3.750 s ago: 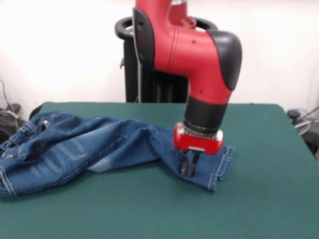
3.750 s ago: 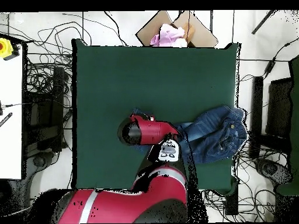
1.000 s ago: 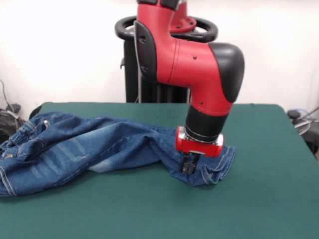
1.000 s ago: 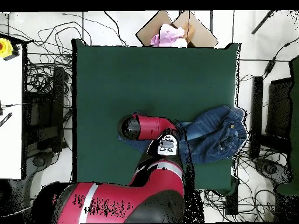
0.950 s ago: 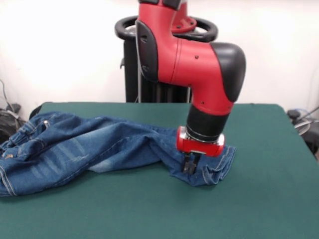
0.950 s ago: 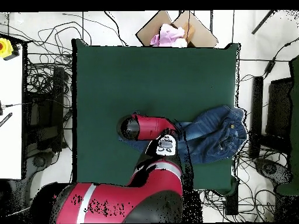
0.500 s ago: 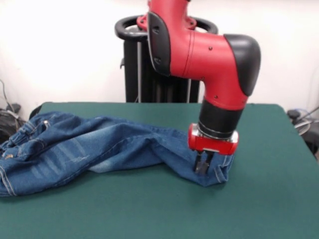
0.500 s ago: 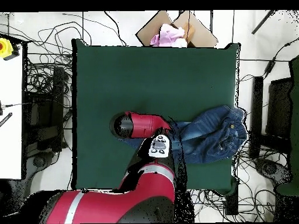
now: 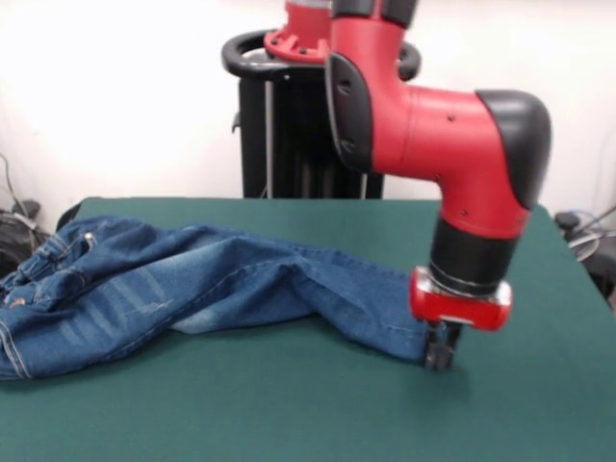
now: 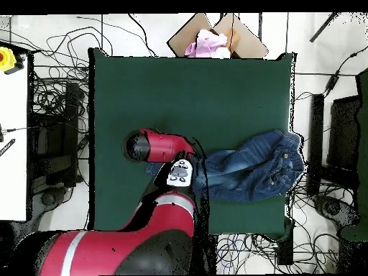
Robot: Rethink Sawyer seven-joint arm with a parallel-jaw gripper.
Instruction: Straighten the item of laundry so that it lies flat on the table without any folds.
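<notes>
1. Far left of the gripper (image 9: 440, 358), front view: waistband end of the jeans (image 9: 173, 289) sits bunched and rumpled near the table (image 9: 289, 414) edge, pockets and seams crumpled over each other.
2. Between that bunch and the gripper: one leg runs out long and fairly smooth; a second layer lies under it, folded.
3. At the gripper: fingers clenched on the leg's hem, low against the felt, cloth drawn taut toward it.
4. Right of the gripper: bare green felt, room to pull.
5. Risk, my judgement: a thin hem pinch could slip under tension; pulling harder could drag the whole garment sideways, leaving the waistband folds unflattened.
</notes>
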